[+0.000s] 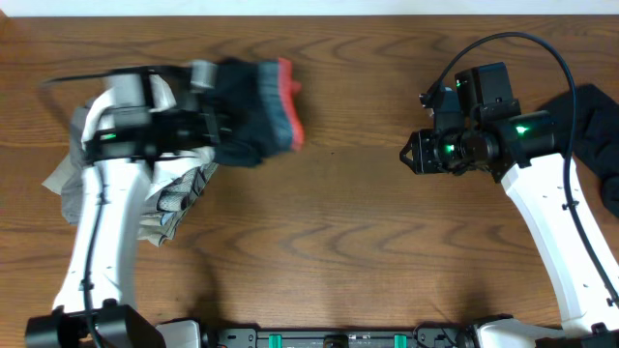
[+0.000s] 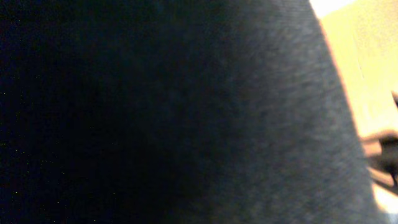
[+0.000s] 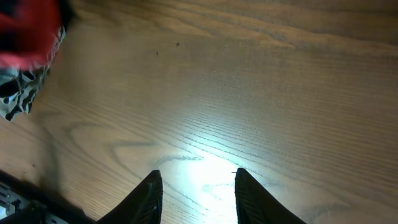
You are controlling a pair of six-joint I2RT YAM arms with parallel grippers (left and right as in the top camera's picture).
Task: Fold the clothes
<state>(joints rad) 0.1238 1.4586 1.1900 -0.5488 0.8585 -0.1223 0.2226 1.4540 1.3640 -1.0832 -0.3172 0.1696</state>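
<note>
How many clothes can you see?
3, maybe more. Black trousers with a red and grey band are top left; a grey patterned cloth heap sits under the white left arm; a dark garment is at the right edge. The heap may hide others.

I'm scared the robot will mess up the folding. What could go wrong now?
The black trousers are a bunched lump at the left arm, so they may land crumpled instead of flat. Their dark fabric nearly fills the left wrist view, so that camera sees only a strip of the table. The patterned cloth lies under that arm and might get dragged along.
</note>
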